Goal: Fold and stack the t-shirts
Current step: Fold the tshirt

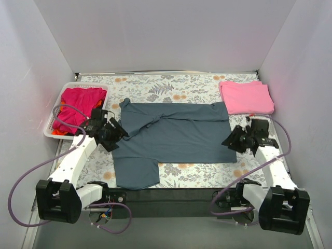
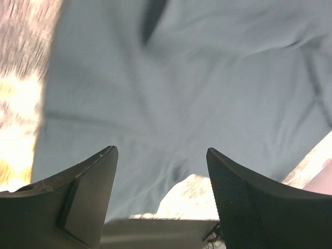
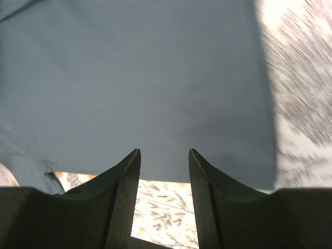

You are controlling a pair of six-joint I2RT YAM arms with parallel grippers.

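Observation:
A slate blue-grey t-shirt (image 1: 174, 136) lies spread across the middle of the table, one sleeve hanging toward the front left. It fills the left wrist view (image 2: 181, 88) and the right wrist view (image 3: 135, 83). A folded pink t-shirt (image 1: 246, 97) lies at the back right. Magenta and orange-red t-shirts (image 1: 80, 104) are bunched in the basket. My left gripper (image 1: 117, 133) hovers at the grey shirt's left edge, open (image 2: 162, 151) with nothing between its fingers. My right gripper (image 1: 231, 141) sits at the shirt's right edge, open (image 3: 164, 151) and empty.
A white slotted basket (image 1: 56, 114) stands at the back left against the wall. White walls close in the table on three sides. A floral tablecloth (image 1: 197, 174) shows around the shirt, and a dark strip runs along the near edge.

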